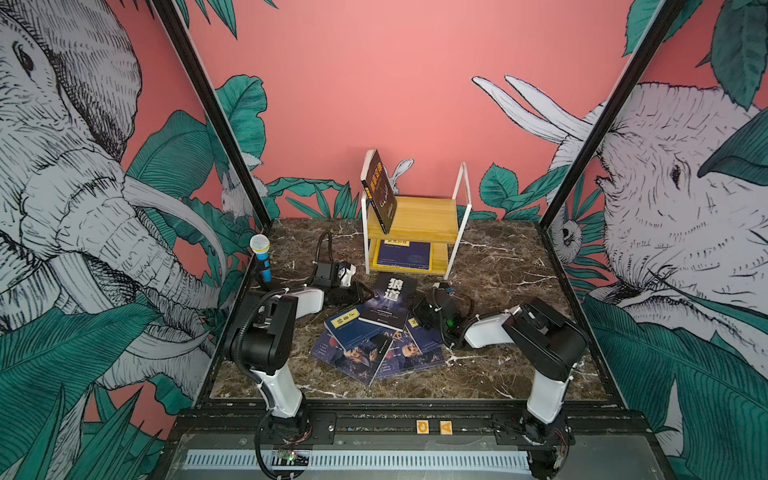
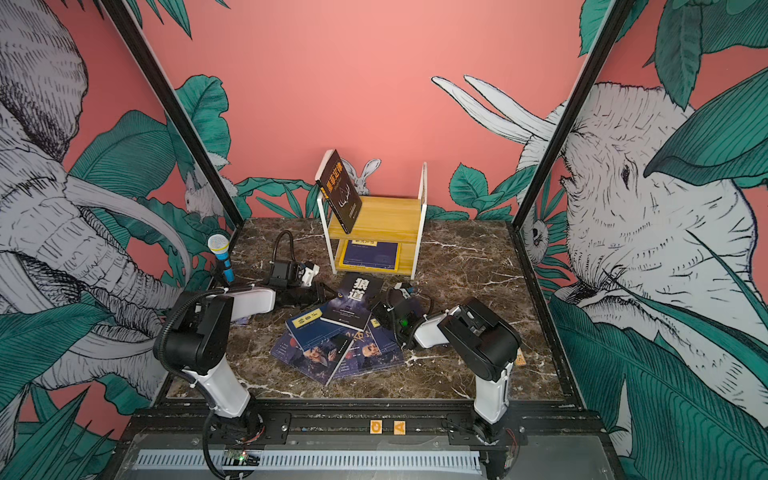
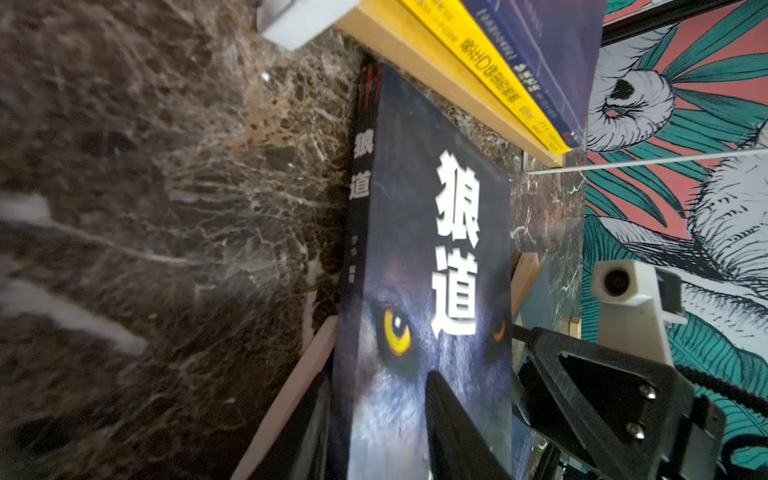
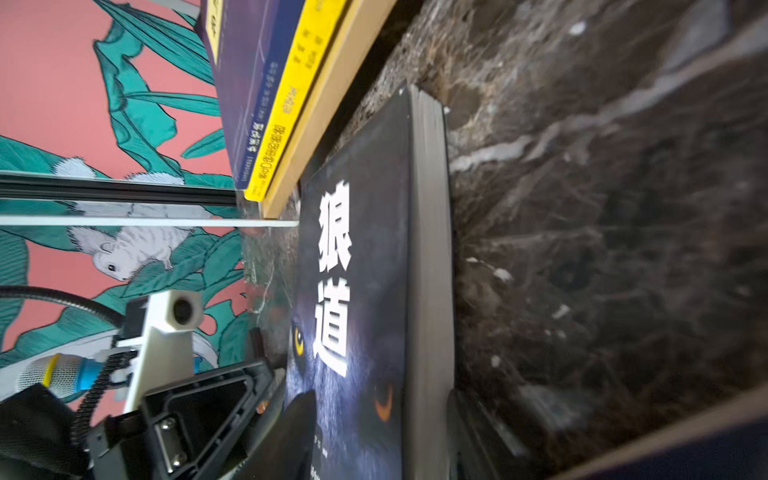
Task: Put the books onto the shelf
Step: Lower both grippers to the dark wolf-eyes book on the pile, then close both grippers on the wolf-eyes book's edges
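We see the shelf (image 1: 430,218) standing on the marble table (image 1: 519,299). Just in front of the shelf, the wolf book (image 1: 388,305) lies face up. Its far end is close to the shelf's lower board, and its near end is propped on the navy books (image 1: 361,349) fanned out farther in front of the shelf.

The left gripper (image 1: 366,293) straddles the wolf book's spine edge, with one finger (image 3: 449,415) over the cover and the other below the book. The right gripper (image 1: 417,306) straddles the page edge the same way, with a finger (image 4: 299,419) over the cover. We cannot tell whether either pair of jaws actually presses the book.

On the shelf's lower board a navy book (image 1: 405,251) lies flat on a yellow book (image 3: 455,33). On its top board a dark brown book (image 1: 379,189) leans against the left frame.
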### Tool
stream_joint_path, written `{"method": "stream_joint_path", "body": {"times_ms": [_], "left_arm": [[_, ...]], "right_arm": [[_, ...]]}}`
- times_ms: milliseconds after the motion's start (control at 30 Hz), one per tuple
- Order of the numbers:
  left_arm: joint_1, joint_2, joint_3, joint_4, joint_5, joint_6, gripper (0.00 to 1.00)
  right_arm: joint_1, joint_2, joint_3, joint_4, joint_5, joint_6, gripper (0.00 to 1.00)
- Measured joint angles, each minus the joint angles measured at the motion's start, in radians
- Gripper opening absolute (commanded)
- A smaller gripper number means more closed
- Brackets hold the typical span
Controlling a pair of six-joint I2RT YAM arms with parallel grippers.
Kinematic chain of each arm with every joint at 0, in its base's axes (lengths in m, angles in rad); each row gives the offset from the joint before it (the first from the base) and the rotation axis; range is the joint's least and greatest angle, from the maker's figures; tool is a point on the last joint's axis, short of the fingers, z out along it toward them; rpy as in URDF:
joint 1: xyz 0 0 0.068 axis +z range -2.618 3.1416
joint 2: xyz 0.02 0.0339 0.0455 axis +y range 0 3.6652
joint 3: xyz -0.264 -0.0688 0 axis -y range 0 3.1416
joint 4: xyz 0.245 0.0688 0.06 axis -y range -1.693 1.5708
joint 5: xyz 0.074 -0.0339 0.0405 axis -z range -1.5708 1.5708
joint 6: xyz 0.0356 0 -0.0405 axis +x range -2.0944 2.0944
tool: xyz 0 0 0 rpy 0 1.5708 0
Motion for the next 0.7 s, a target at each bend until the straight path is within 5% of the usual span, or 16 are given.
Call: {"method": "stream_joint_path", "body": {"times_ms": [433,700], "left_arm": [[-0.003,0.016,0.005,-0.002,-0.033,0.02,0.27],[-0.016,0.014,0.018,-0.002,-0.035,0.014,0.21]], "right_arm": [[-0.003,0.036,0.0,0.079,-0.001,0.032,0.52],[-0.008,0.037,0.003,0.029,0.003,0.016,0.19]]}}
